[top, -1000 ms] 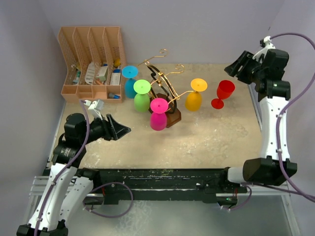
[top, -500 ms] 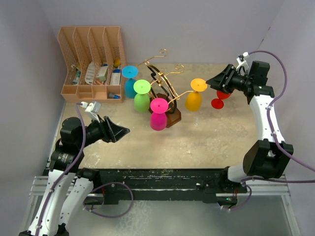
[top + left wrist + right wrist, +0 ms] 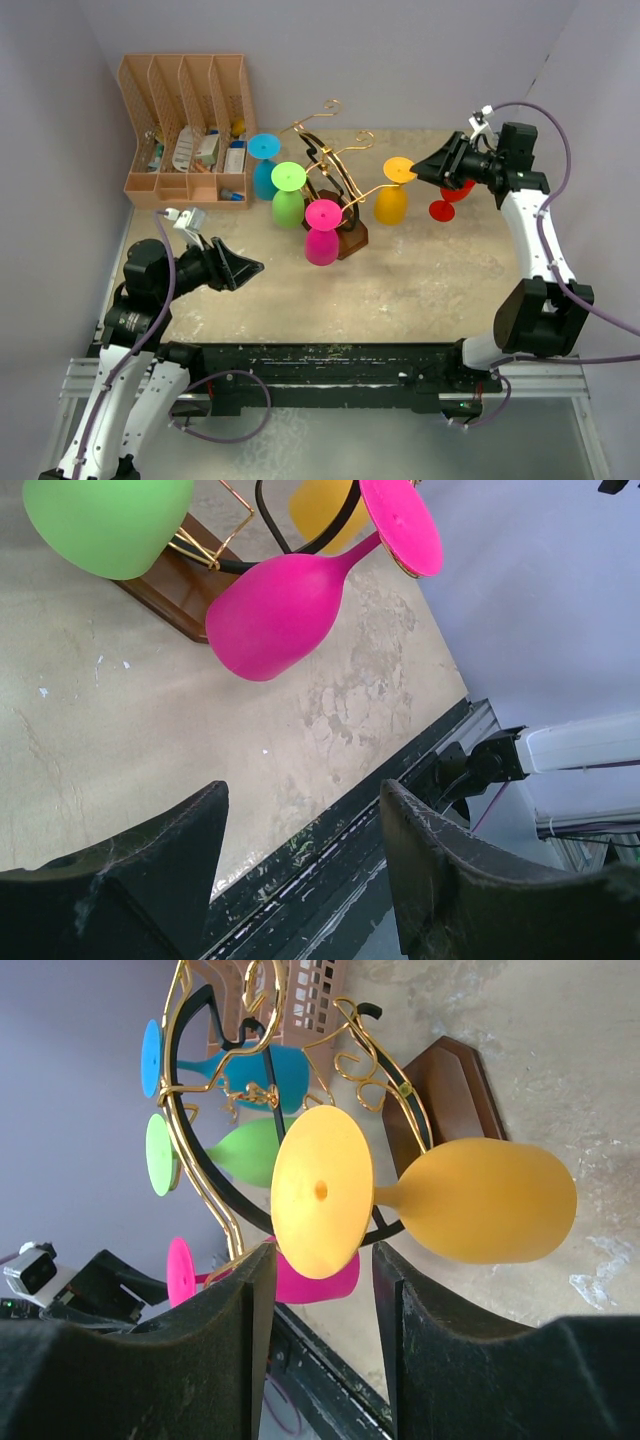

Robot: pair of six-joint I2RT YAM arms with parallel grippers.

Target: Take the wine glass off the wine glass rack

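The gold wire wine glass rack (image 3: pixel 330 160) stands on its brown base (image 3: pixel 353 238) mid-table. Blue (image 3: pixel 264 168), green (image 3: pixel 288 198), pink (image 3: pixel 322 235) and yellow (image 3: pixel 392 198) wine glasses hang bowl-down from its arms. My right gripper (image 3: pixel 424 168) is open at the yellow glass's foot. In the right wrist view the lower rim of that foot (image 3: pixel 322 1192) dips between the fingertips with a gap on each side. My left gripper (image 3: pixel 252 268) is open and empty, hovering left of the pink glass (image 3: pixel 285 610).
A red wine glass (image 3: pixel 447 207) stands upright on the table behind my right gripper, partly hidden by it. A tan slotted organiser (image 3: pixel 185 130) with small items sits at the back left. Purple walls close in on the left, back and right.
My right arm has swung in from the back right corner to the yellow glass's foot, and its jaws have narrowed. The left arm has barely shifted.
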